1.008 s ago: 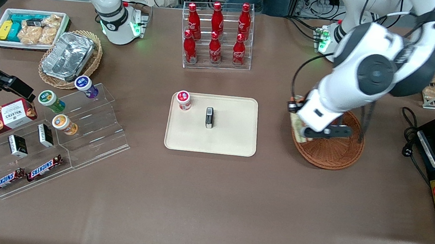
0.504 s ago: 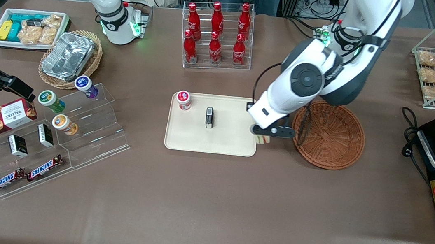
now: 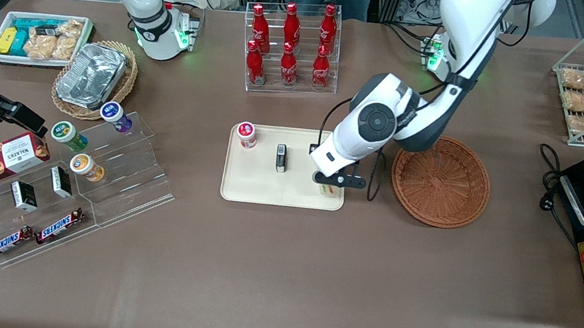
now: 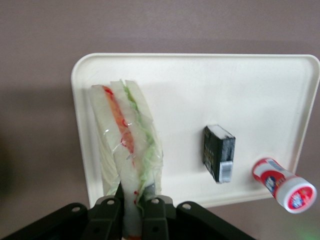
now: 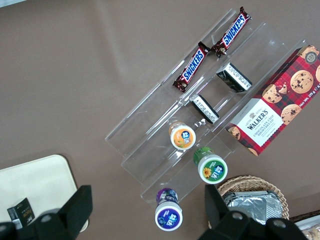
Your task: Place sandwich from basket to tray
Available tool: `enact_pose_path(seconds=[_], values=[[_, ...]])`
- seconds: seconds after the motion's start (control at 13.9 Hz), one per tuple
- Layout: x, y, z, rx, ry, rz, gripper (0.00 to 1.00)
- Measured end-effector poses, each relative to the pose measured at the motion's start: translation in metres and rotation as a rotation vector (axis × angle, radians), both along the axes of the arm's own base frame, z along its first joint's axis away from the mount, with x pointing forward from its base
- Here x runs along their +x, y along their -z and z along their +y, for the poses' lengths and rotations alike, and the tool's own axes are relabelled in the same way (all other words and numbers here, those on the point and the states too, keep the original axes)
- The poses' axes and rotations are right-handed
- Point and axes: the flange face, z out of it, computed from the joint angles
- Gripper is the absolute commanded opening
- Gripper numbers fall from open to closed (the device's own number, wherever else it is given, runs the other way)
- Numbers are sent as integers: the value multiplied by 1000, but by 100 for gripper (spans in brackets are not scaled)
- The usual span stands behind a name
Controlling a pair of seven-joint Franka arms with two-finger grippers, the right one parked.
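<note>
Wrist view: claw (image 4: 134,210) grips sandwich (image 4: 127,142) over tray (image 4: 260,100).

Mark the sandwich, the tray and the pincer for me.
sandwich (image 4: 131,145): left wrist view, on its filling edge.
tray (image 3: 260,192): front view, bare floor near the rim nearest the camera.
pincer (image 4: 134,206): left wrist view, between its fingertips, shut on the sandwich.

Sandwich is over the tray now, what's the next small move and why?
Probably lower straight down and then open. The gripper is shut on the sandwich, which hangs over the tray at its end nearest the basket, now without it. The small black box and the red-capped bottle lie apart from that spot, so no sideways shift seems needed.
</note>
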Motion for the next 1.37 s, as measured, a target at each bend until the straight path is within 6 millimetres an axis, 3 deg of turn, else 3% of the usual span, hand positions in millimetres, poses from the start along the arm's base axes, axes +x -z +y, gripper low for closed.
enact_pose_path(seconds=[0.14,0.29,0.36,0.43,0.5,0.79,0.94,1.15,1.37], values=[[-12,23,6,3,17,-15,0],[-14,30,10,9,24,-13,0],[-14,31,11,11,23,-12,28],[-13,31,13,12,20,-12,82],[-12,31,14,13,17,-13,99],[1,26,29,11,-14,-22,99],[16,12,49,14,-48,-14,99],[40,-49,105,30,-68,42,99],[47,-104,156,58,-38,48,99]])
